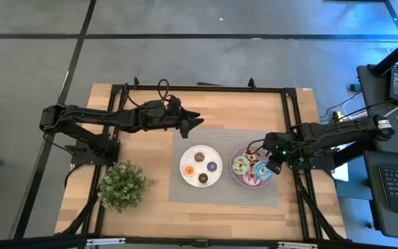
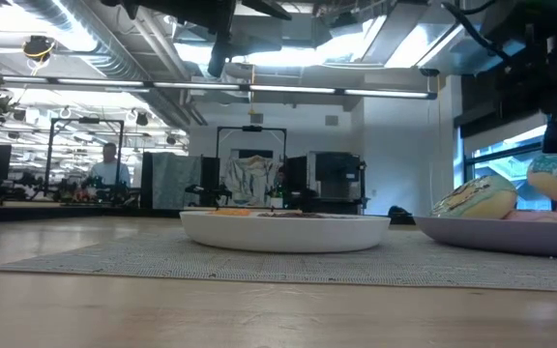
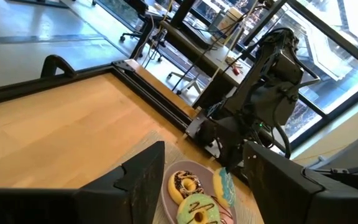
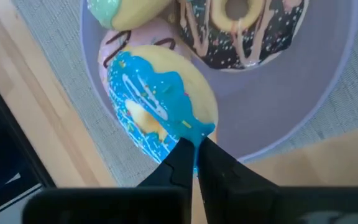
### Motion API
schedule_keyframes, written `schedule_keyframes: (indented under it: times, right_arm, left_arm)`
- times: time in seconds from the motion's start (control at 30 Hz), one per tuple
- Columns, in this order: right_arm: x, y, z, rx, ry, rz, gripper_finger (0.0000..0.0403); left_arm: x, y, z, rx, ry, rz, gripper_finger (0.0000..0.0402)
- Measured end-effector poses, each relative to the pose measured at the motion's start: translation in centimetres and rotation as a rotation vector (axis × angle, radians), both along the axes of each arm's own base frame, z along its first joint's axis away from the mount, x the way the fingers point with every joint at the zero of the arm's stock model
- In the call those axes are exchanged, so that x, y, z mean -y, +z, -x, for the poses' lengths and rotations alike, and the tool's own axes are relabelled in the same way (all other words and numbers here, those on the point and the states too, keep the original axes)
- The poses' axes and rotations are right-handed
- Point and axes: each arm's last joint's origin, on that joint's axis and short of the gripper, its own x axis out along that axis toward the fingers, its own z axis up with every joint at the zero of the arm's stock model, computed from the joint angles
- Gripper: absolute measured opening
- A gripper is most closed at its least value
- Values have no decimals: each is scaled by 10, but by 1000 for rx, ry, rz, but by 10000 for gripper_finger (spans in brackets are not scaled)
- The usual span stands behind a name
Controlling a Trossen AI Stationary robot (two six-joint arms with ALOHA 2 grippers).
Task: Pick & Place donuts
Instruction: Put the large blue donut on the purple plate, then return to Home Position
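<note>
Here, glossy blue-iced ring donut (image 4: 157, 115) in right pincer (image 4: 194, 146).

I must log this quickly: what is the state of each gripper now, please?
Left gripper: open, holding nothing, above the bare table.
Right gripper: closed on the rim of the blue donut, over the purple plate.

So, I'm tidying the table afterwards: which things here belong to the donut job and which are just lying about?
Job:
- blue donut, pinched by the shut right gripper
- other donuts on the purple plate
- tiny donuts on the white plate

Lying about:
- potted plant
- grey mat
</note>
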Motion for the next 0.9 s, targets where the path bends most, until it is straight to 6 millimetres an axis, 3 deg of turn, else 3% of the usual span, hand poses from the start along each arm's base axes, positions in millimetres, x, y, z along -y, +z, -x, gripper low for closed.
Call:
schedule_keyframes:
  times: [0.2, 0.53, 0.9]
  right_arm:
    - [0, 0, 0, 0, 2, 10, 50]
    - [1, -1, 0, -5, -18, 46, 146]
    - [4, -3, 5, -54, -39, 116, 165]
  left_arm:
    - [0, 0, 0, 0, 0, 0, 214]
    - [0, 0, 0, 0, 0, 0, 213]
    - [0, 0, 0, -2, -1, -9, 214]
